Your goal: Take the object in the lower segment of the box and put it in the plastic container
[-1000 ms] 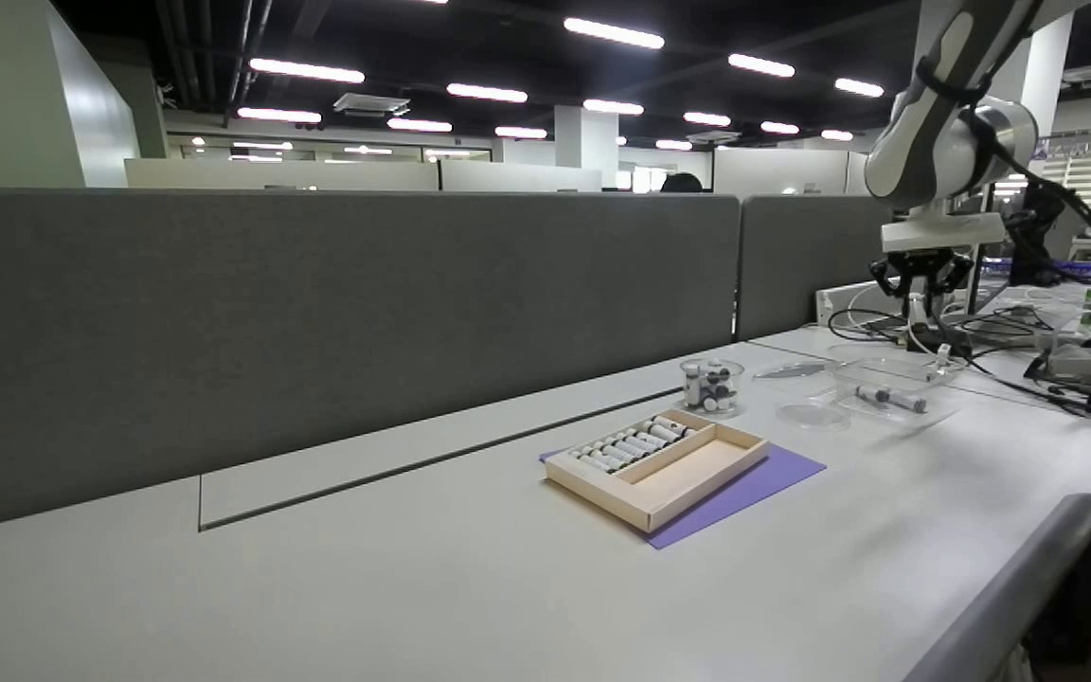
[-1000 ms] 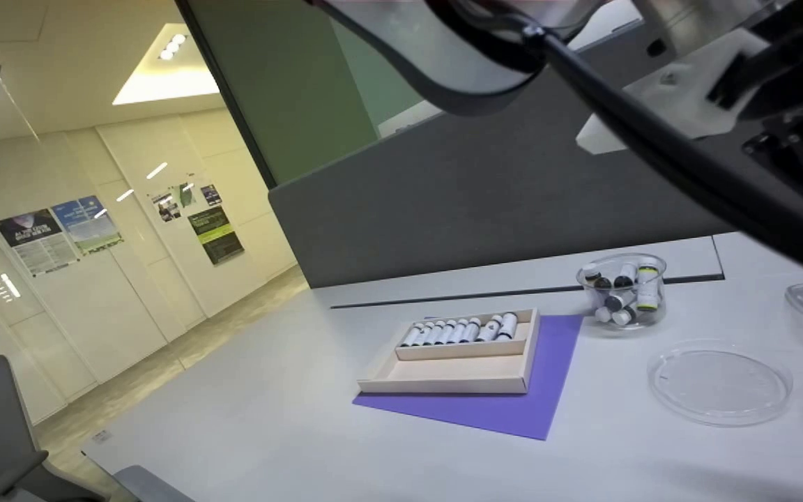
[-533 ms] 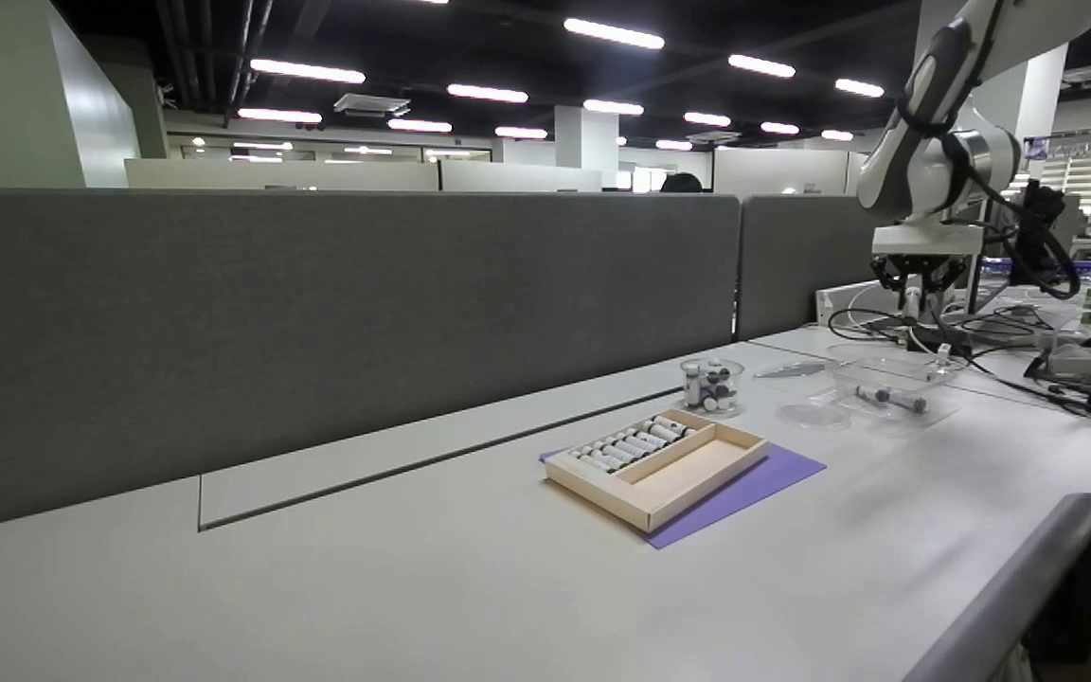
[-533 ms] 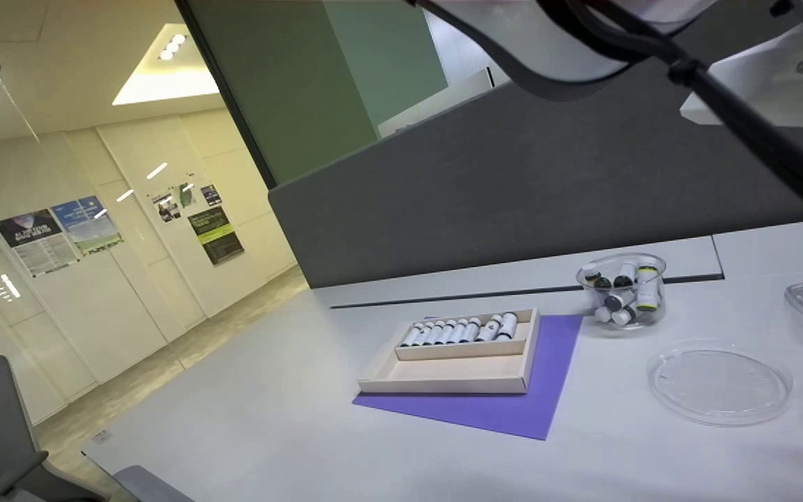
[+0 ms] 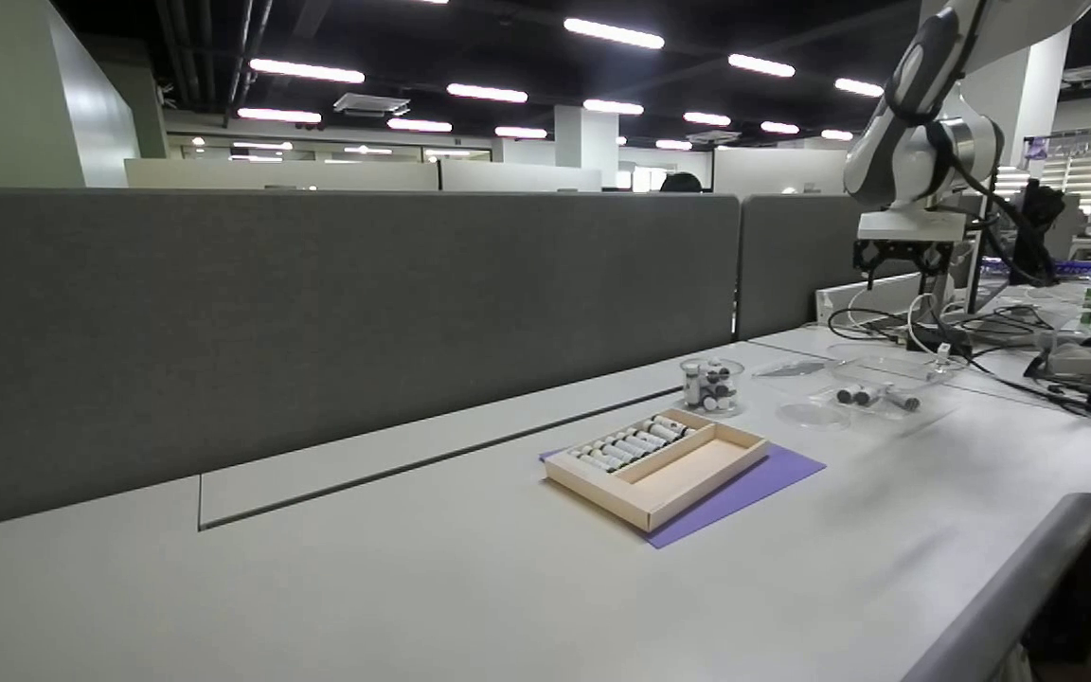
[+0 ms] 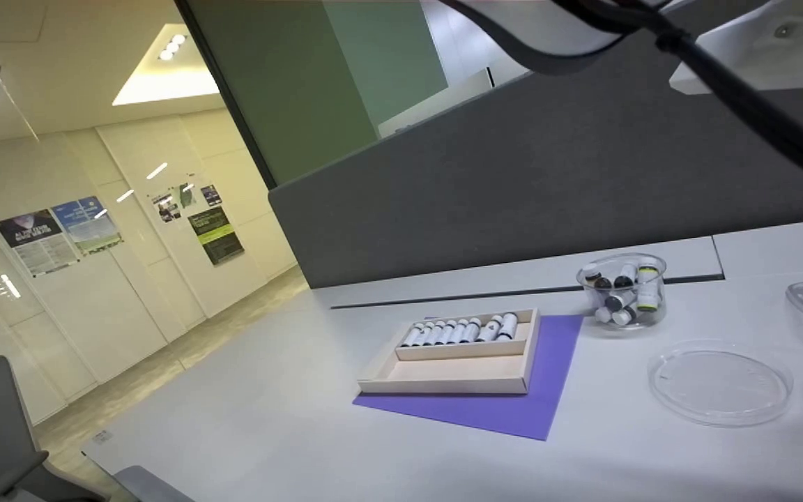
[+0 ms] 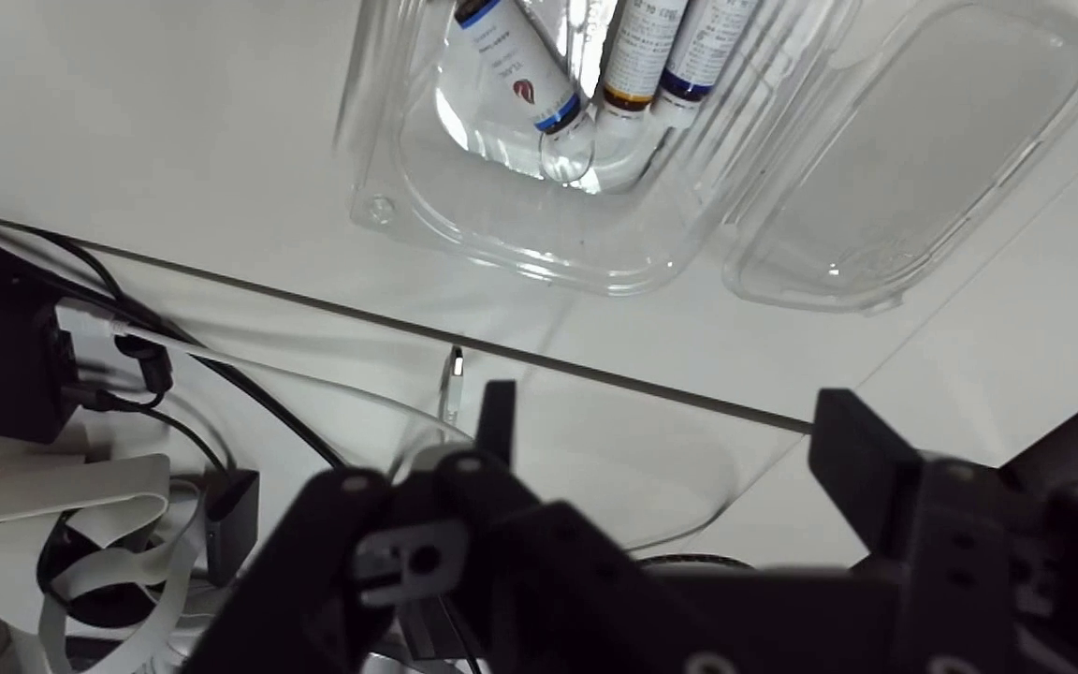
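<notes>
Three vials (image 7: pixel 642 56) now lie in the plastic container (image 7: pixel 539 229), where two lay before, toward the edge of the desk (image 5: pixel 413 587) along the partition (image 5: pixel 366 332); the gripper (image 7: pixel 670 417), earlier clamped on one, hangs released, fingers wide apart.

Above the white wrist block (image 5: pixel 911 225), the arm (image 5: pixel 1028 33) is smooth and white with dark grey panels, ringed by a black band (image 5: pixel 907 112). A thick black cable (image 6: pixel 757 108) with a small knobby collar (image 6: pixel 673 42) passes in front of the wrist block, whose face carries a round screw (image 6: pixel 785 31). Below the wrist block, the gripper (image 7: pixel 668 407) is black, with blunt fingers (image 7: pixel 498 421), paler round screw heads (image 7: pixel 469 463) and a grey plate pierced by a hole.
</notes>
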Tool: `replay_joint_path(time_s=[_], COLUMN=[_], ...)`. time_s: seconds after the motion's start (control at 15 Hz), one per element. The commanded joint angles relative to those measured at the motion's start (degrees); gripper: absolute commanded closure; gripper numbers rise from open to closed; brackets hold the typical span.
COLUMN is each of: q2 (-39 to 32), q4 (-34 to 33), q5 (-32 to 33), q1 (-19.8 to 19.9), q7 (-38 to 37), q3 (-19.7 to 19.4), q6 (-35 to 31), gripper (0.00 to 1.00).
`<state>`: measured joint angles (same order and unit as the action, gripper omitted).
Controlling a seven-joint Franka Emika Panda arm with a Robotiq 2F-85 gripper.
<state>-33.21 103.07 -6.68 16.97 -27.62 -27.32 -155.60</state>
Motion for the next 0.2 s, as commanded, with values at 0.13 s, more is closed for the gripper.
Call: replay_joint_path(time_s=[0.13], q2=[-0.69], q4=[-0.29], q5=[0.16], q1=[0.45], q7=[-0.05], q3=[0.35], q6=[-0.06], gripper=[0.03])
